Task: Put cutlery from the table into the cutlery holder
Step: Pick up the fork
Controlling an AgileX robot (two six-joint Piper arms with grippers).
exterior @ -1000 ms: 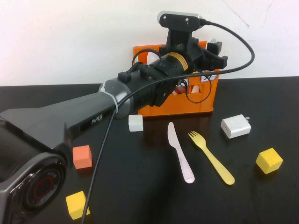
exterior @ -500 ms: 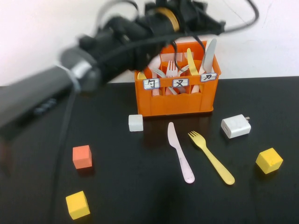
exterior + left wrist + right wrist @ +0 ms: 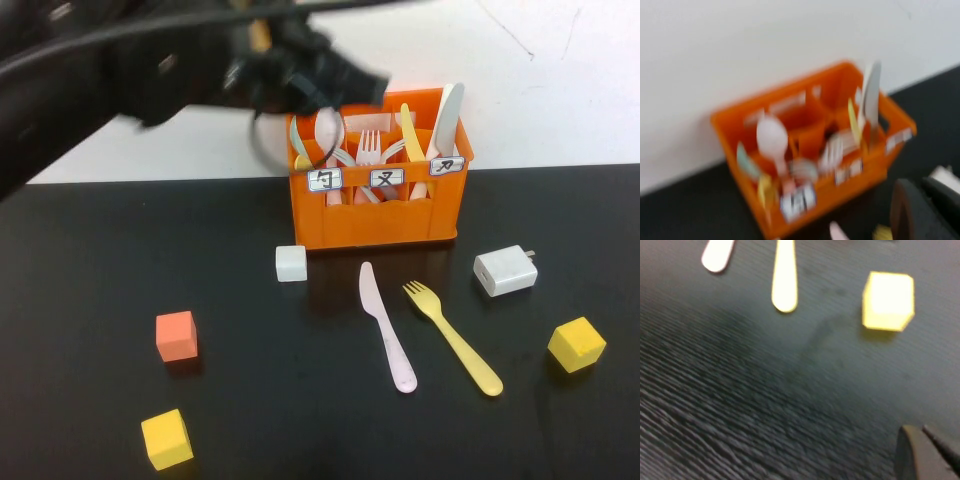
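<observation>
A white cube (image 3: 290, 263), orange cube (image 3: 175, 335), two yellow cubes (image 3: 166, 438) and a white charger block (image 3: 504, 270)

Open black table (image 3: 90, 250) fills the left and lower middle of the frame. The left gripper (image 3: 365, 88), shut, blurs across the upper left, just left of the cutlery holder (image 3: 380, 215). A pale pink knife (image 3: 385, 327) and yellow fork (image 3: 452, 338) lie side by side below the holder, a narrow lane between them; white cube (image 3: 290, 263) and charger (image 3: 505, 270) flank that approach
</observation>
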